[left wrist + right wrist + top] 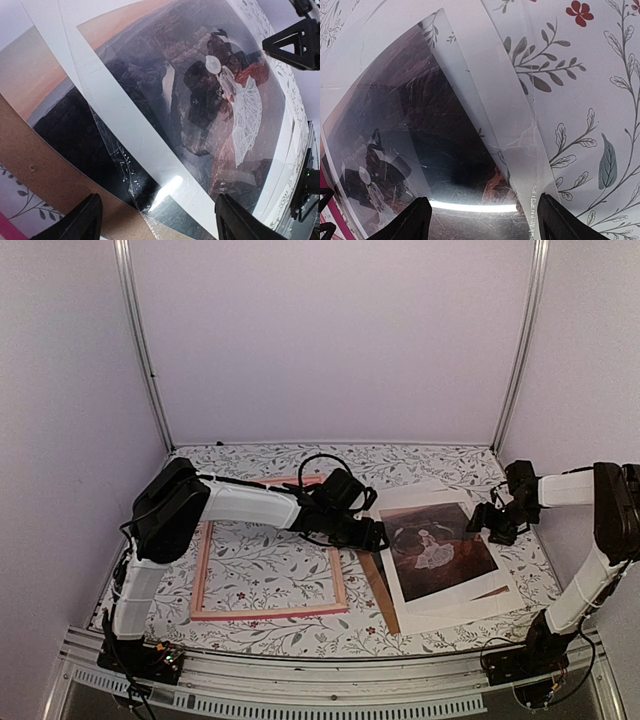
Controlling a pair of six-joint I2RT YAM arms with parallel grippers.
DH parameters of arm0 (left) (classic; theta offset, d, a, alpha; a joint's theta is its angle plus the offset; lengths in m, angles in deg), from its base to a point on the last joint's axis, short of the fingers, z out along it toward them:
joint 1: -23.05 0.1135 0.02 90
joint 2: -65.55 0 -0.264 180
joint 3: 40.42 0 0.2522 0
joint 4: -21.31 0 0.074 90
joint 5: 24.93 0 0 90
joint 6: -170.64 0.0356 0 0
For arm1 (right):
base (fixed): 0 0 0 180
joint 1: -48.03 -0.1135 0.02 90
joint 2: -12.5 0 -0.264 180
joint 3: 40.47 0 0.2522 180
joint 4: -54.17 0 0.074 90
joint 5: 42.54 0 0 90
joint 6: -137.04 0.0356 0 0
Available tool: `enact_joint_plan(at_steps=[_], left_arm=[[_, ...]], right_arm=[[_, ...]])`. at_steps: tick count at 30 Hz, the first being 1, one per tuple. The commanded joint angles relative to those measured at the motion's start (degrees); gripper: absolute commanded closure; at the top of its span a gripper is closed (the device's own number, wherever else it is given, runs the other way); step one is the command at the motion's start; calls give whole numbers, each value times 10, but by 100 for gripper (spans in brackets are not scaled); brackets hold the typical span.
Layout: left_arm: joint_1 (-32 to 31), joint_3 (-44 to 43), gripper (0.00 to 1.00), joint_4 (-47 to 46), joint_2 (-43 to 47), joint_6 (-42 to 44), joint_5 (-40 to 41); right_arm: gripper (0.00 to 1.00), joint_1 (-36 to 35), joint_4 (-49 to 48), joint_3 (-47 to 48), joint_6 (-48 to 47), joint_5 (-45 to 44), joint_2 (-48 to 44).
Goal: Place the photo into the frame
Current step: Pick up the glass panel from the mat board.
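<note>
1 mat (445, 611) over photo (440, 550), backing (381, 592) adj

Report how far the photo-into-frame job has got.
Done: nothing placed yet; the thin pink rectangular frame lies empty. In hand: the open left gripper and open right gripper sit at opposite edges of the dark reddish-brown photo in its stack. Remaining: lift the photo, carry it over, seat it in the frame.

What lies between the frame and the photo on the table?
In the top view, a strip of brown backing and the white mat's border lie between the frame and the photo; the left gripper hangs over that stretch.
</note>
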Motion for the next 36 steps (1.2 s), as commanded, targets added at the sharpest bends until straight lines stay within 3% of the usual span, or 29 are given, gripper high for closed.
enact_joint_plan(at_steps=[1, 13, 36], left_arm=[[6, 7, 20, -13, -6, -14, -12], [15, 38, 21, -50, -4, -71, -56], [26, 101, 22, -90, 22, -99, -61]], right_arm=[[24, 0, -15, -15, 6, 19, 12], [29, 35, -47, -38, 14, 114, 4], [51, 63, -58, -45, 10, 288, -62]])
